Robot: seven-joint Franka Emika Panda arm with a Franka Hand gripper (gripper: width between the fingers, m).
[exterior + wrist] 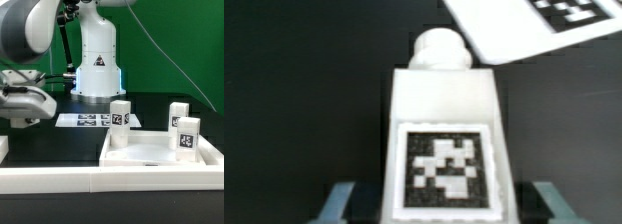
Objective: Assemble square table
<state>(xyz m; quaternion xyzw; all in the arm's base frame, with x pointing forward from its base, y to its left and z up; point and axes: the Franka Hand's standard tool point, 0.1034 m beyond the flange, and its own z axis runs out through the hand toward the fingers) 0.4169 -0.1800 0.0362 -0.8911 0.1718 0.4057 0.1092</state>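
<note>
One leg (pixel 445 140) sits squarely between the gripper's (pixel 441 202) fingers in the wrist view, jaws closed in on its tagged body, so this looks like the pick-up of a leg, and the next move calls for a clean lift and carry toward the square slab (pixel 160 152). Farther off, three more legs (pixel 120 125) stand upright on that slab, well apart from the gripper (pixel 25 103) at the exterior view's left.

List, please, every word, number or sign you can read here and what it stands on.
No word or number can be read.
Robot base: a warning triangle; the print under it is too blurred to read.
Leg and marker board: black-and-white pattern tags only, no text.
</note>
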